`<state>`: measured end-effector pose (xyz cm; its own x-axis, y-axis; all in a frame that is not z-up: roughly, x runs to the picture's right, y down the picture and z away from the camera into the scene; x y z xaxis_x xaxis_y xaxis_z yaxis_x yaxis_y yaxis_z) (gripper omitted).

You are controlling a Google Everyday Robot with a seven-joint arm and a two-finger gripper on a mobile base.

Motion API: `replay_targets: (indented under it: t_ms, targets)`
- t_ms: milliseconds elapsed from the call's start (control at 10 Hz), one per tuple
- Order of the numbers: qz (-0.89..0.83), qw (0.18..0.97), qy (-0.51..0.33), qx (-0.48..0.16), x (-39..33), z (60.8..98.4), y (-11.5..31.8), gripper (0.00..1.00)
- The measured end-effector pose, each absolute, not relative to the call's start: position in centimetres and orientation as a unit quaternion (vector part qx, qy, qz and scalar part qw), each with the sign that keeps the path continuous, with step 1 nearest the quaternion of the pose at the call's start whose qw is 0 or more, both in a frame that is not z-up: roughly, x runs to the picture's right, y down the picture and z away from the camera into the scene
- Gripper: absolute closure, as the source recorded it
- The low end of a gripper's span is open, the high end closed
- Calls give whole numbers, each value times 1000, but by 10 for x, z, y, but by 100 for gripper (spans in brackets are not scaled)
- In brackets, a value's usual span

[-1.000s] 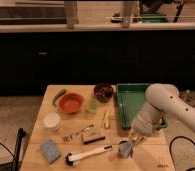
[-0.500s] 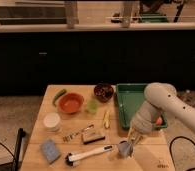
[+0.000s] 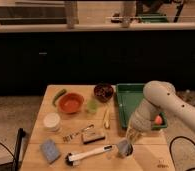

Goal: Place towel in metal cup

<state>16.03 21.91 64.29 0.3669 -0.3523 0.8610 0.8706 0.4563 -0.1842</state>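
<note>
The metal cup [image 3: 124,147] stands on the wooden table [image 3: 151,152] near its front edge, right of centre. My gripper [image 3: 133,133] hangs at the end of the white arm [image 3: 158,102], which reaches in from the right. It is just above and slightly right of the cup. Something pale and yellowish shows at the gripper's tip, and I cannot tell whether it is the towel. No towel shows anywhere else on the table.
A green tray [image 3: 125,102] sits behind the gripper with an orange item [image 3: 158,120] in it. Around it are a white-handled brush [image 3: 88,155], a blue sponge [image 3: 50,150], a white container [image 3: 52,121], an orange bowl [image 3: 71,102], a dark bowl [image 3: 103,91] and a green cup [image 3: 92,106].
</note>
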Motion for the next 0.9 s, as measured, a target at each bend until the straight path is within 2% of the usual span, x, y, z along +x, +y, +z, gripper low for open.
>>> replay_targets:
  t_ms: [800, 900]
  targets:
    - [-404, 755, -396, -332, 155, 645, 221, 99]
    - [-404, 754, -395, -335, 153, 646, 222, 91]
